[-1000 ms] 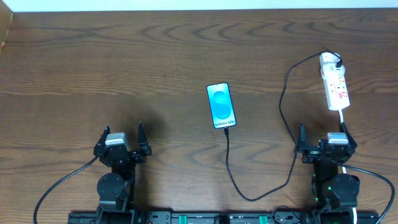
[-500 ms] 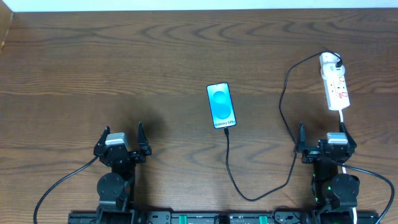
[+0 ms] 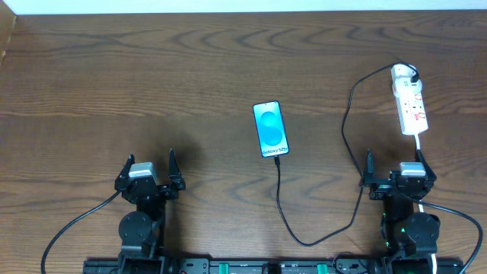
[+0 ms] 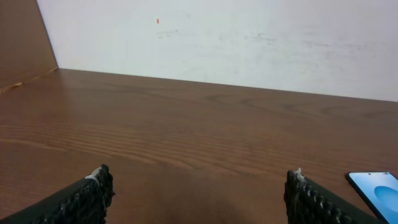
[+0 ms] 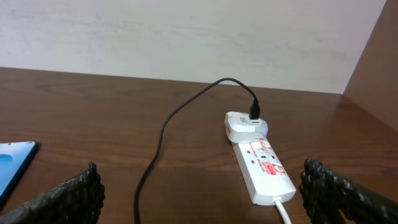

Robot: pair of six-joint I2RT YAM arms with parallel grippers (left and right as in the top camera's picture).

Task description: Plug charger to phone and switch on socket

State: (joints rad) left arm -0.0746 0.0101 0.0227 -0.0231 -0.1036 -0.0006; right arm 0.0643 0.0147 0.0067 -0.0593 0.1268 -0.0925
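The phone (image 3: 271, 129) lies face up mid-table, its blue screen lit; its corner also shows in the left wrist view (image 4: 376, 190) and the right wrist view (image 5: 12, 163). The charger (image 3: 344, 125), a thin black cable, loops from the phone's near end toward the table front, then up to a white adapter on the far end of the socket (image 3: 409, 103). Its tip meets the phone's edge; whether it is seated I cannot tell. The white socket (image 5: 261, 165) lies just ahead of my right gripper (image 3: 394, 164), which is open and empty. My left gripper (image 3: 150, 164) is open too, far left of the phone.
A white cord (image 5: 283, 211) leaves the socket's near end toward my right arm. Thick black robot cables (image 3: 76, 224) trail at the front edge. A pale wall (image 4: 217, 37) bounds the far side, with wooden side panels left (image 4: 22, 43) and right (image 5: 376, 62).
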